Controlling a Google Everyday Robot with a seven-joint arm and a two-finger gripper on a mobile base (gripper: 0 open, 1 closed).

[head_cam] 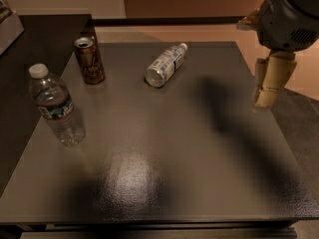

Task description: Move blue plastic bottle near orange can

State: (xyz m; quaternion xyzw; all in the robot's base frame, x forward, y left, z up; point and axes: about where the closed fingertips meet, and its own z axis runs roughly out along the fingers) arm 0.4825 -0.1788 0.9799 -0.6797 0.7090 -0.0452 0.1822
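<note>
Gripper (269,91) hangs at three o'clock, off the table (164,148), open or closed I cannot tell, likely staging. Blue plastic bottle (166,65) lies toppled at twelve, orange can (89,59) upright at ten.
</note>
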